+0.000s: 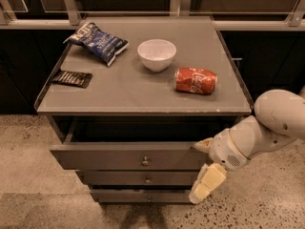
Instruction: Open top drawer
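The top drawer (109, 157) is a grey front with a small round metal knob (145, 161) at its centre. It stands pulled out from under the cabinet top, with a dark gap showing behind it. My gripper (204, 165) is at the right end of that drawer front, well right of the knob. Its two cream fingers (208, 182) are spread, one at the drawer's upper right corner and one hanging lower over the drawers below. It holds nothing.
Two narrower grey drawers (119, 178) sit shut below. On the cabinet top (124, 92) lie a blue chip bag (97, 42), a white bowl (157, 54), a red soda can (196, 80) on its side and a dark snack bar (72, 78). A speckled floor surrounds the cabinet.
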You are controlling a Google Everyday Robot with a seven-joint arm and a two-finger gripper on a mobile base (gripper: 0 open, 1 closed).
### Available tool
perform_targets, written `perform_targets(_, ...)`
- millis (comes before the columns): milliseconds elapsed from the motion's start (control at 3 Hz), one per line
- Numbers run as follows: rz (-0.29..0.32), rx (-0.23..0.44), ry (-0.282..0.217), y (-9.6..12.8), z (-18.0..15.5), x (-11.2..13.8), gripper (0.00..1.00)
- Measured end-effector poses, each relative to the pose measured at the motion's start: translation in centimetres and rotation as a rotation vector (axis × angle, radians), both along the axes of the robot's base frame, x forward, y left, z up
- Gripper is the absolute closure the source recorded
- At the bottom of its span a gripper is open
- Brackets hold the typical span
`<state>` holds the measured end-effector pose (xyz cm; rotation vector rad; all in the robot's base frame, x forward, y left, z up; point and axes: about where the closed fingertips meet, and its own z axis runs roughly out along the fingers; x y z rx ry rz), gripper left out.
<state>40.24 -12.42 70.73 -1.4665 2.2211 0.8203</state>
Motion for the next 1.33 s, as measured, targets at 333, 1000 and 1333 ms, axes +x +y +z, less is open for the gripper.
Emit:
perform_targets(333, 0.026, 0.002, 0.029, 0.1, 0.1, -1.0, 0.0)
perform_targets(1000, -0.024, 0.029, -0.104, 0.2, 1.8, 2.2, 0.0)
perform_targets(1333, -0.029, 0.03, -0.12, 0.2, 2.0, 2.7, 0.0)
